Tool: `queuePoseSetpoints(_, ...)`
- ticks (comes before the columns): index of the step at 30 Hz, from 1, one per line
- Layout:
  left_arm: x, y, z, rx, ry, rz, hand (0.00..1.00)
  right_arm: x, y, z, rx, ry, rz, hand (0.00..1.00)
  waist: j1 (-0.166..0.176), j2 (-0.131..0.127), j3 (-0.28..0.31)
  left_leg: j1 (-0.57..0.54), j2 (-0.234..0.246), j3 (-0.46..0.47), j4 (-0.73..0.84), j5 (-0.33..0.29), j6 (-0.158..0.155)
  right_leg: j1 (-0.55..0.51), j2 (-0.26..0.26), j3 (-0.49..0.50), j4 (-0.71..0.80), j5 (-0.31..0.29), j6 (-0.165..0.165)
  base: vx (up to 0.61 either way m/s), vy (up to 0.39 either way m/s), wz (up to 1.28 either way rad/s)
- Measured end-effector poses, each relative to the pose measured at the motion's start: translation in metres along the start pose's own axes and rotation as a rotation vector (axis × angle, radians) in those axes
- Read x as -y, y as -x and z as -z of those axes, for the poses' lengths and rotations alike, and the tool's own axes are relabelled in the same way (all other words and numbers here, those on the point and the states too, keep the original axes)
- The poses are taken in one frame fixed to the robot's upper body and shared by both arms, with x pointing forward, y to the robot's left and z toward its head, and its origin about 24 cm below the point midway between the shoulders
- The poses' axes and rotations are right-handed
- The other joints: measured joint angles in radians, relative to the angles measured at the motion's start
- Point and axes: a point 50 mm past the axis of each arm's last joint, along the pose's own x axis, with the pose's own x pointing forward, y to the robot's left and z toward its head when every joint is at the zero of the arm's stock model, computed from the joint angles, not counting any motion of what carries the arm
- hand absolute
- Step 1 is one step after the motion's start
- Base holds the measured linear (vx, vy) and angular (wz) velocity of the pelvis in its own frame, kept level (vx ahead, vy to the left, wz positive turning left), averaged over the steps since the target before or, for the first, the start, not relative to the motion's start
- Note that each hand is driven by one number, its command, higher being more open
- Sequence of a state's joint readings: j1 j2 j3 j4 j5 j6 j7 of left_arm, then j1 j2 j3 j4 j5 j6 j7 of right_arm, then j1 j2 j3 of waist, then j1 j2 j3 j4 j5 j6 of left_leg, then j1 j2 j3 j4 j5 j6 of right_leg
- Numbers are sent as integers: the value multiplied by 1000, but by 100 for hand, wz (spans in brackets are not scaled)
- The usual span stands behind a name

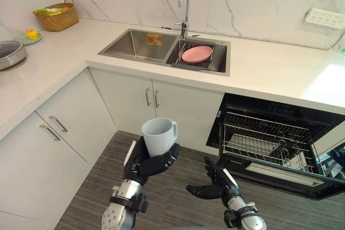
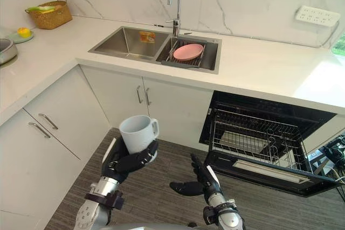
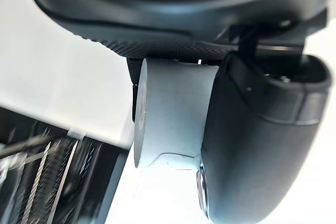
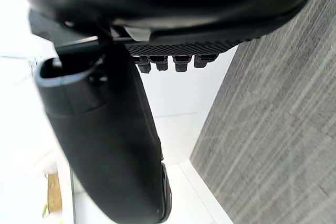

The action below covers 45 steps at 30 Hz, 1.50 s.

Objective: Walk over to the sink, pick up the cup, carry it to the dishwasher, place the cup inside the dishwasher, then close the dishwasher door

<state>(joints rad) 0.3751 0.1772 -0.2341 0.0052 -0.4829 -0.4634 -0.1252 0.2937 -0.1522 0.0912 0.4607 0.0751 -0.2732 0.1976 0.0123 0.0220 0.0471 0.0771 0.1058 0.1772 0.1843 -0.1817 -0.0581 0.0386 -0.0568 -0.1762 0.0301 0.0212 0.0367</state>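
A pale blue-grey cup (image 1: 159, 136) with a handle on its right side stands upright in my left hand (image 1: 144, 164), whose fingers and thumb curl round its lower part; the left wrist view shows the cup (image 3: 170, 114) pressed against the palm beside the thumb. I hold it low over the floor in front of the sink cabinet. My right hand (image 1: 218, 183) hangs open and empty to the right of it, fingers spread. The dishwasher (image 1: 280, 138) stands to the right with its door (image 1: 283, 179) folded down and a wire rack (image 1: 269, 136) showing inside.
A steel sink (image 1: 141, 45) with a tall tap (image 1: 185, 1) is set in the white counter; a pink plate (image 1: 197, 54) lies in its right basin. A wicker basket (image 1: 57, 17), a small dish with fruit (image 1: 29, 36) and a pot (image 1: 8, 53) stand at the left. White cabinets (image 1: 59, 133) line the corner.
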Motion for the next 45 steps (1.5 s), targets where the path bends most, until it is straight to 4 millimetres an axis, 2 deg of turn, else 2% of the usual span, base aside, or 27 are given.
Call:
queuePoseSetpoints(3,-7,0,-4,29,13,-68,0,3,3,-3,15,14,3,100,5,20,13,-23,33,51,115,-41,-34,-27,-20,-17,137,-93,12,36,15,29)
queuePoseSetpoints(4,-10,0,-7,40,8,-89,0,2,4,-5,26,17,-6,100,0,9,11,-80,43,122,231,-41,-33,-54,-54,-39,202,-137,19,11,55,49)
queuePoseSetpoints(6,-12,0,-8,48,19,-109,0,5,4,-9,38,33,-11,100,2,13,12,-117,57,168,303,-40,-34,-52,-70,-54,221,-150,23,38,49,40)
queuePoseSetpoints(8,-10,1,-10,74,62,-134,0,9,4,-16,63,55,-10,100,2,33,20,-121,44,187,294,-33,-47,-37,-93,-80,208,-146,28,83,61,39)
queuePoseSetpoints(9,-9,0,-11,81,68,-132,0,9,3,-17,65,54,-8,100,5,22,29,-133,38,186,303,-29,-59,-30,-107,-84,205,-145,30,51,77,37)
queuePoseSetpoints(10,-7,-1,-11,81,74,-118,0,8,2,-17,62,51,-7,100,14,5,38,-120,8,180,220,-53,-38,-14,-140,-90,194,-141,38,14,87,25)
queuePoseSetpoints(11,-3,-1,-10,77,81,-94,0,12,0,-20,68,57,8,100,18,7,38,-113,-4,145,97,-35,-44,-4,-156,-92,181,-139,51,-5,131,20)
queuePoseSetpoints(13,-1,0,-8,67,89,-78,0,14,-2,-22,67,67,14,100,21,20,36,-112,4,125,46,36,-49,14,-165,-91,167,-150,65,11,171,2)
queuePoseSetpoints(15,-1,2,-6,53,100,-83,0,11,-4,-23,62,72,-7,100,37,21,30,-110,-14,141,87,24,27,19,-174,-42,152,-153,107,64,221,-30)
queuePoseSetpoints(17,-2,2,-6,52,104,-89,0,3,-6,-23,64,68,-32,100,40,9,27,-128,-27,162,127,-19,59,-13,-191,-5,207,-169,122,87,166,-29)
queuePoseSetpoints(19,-4,7,-2,23,110,-104,0,-4,-4,-17,40,50,-54,100,42,-22,30,-124,-59,198,190,-80,94,-129,-257,19,483,-260,88,177,155,-31)
queuePoseSetpoints(20,-6,10,-1,11,113,-112,0,-4,-3,-14,29,47,-53,100,43,-23,30,-111,-63,206,203,-96,93,-148,-270,17,531,-260,81,252,155,-45)
queuePoseSetpoints(22,-7,21,4,-20,116,-127,0,-5,4,-5,-6,34,-50,100,46,-29,25,-37,-83,256,190,-134,90,-208,-327,2,714,-259,7,227,124,-61)
queuePoseSetpoints(23,-7,22,4,-24,116,-129,0,-5,5,-2,-15,31,-50,100,42,-30,24,-14,-85,263,179,-137,93,-217,-334,1,747,-257,3,243,68,-39)
queuePoseSetpoints(25,-8,20,2,-21,99,-102,0,-6,6,3,-36,25,-54,100,8,-30,20,50,-75,263,125,-137,91,-241,-302,-58,793,-308,7,270,12,-12)
queuePoseSetpoints(29,-6,8,-3,10,93,-64,0,-5,5,-1,-21,28,-62,100,-2,-12,27,133,-17,265,77,-135,86,-326,-173,-180,672,-327,-16,287,-98,-30)
queuePoseSetpoints(30,-4,6,-4,13,89,-50,0,-4,5,-3,-12,29,-65,100,-7,-13,27,153,-10,270,72,-134,76,-353,-148,-193,610,-301,-27,323,-156,-26)
queuePoseSetpoints(31,-2,4,-4,9,86,-31,0,-3,6,-5,0,31,-65,100,-16,-23,24,181,-15,275,73,-135,49,-371,-125,-208,488,-168,-76,375,-135,-37)
queuePoseSetpoints(32,1,5,3,-24,98,-29,0,2,8,-3,-7,47,-58,100,-25,6,11,201,5,274,97,-142,27,-352,-96,-207,470,-102,-123,392,-104,-46)
queuePoseSetpoints(35,17,0,12,-57,132,31,0,9,1,-12,31,52,-20,100,-29,19,41,130,25,231,123,-169,25,-311,-67,-179,421,-107,-124,238,-125,-41)
queuePoseSetpoints(38,28,0,16,-69,125,77,0,9,0,-13,39,35,-10,100,-18,16,54,123,54,240,188,-107,5,-284,-46,-156,432,-168,-110,20,-90,-39)
queuePoseSetpoints(39,29,3,21,-92,126,78,0,6,0,-11,34,23,-11,100,-19,19,63,89,94,250,313,-92,24,-243,-23,-163,381,-174,-106,21,-79,-34)
queuePoseSetpoints(40,30,4,25,-108,132,78,0,6,1,-9,26,20,-11,100,-11,49,63,47,161,248,415,-66,63,-196,17,-179,314,-180,-93,94,-111,-40)
queuePoseSetpoints(41,29,5,25,-107,119,78,0,5,1,-9,32,21,-15,100,-2,58,67,-18,215,252,565,-20,124,-178,9,-195,396,-216,-99,222,-114,-52)
queuePoseSetpoints(42,25,8,25,-109,104,68,0,5,3,-8,31,27,-23,100,7,38,69,-39,225,242,659,29,115,-141,-3,-186,377,-230,-102,294,-73,-54)
queuePoseSetpoints(44,23,12,28,-123,107,50,0,6,4,-7,26,29,-18,100,8,56,64,-64,231,204,676,-49,77,-111,26,-168,335,-222,-115,226,-4,-40)
queuePoseSetpoints(45,23,12,27,-120,108,49,0,8,3,-9,34,26,-6,100,10,54,62,-81,189,187,612,-118,62,-113,23,-143,328,-220,-119,175,23,-46)
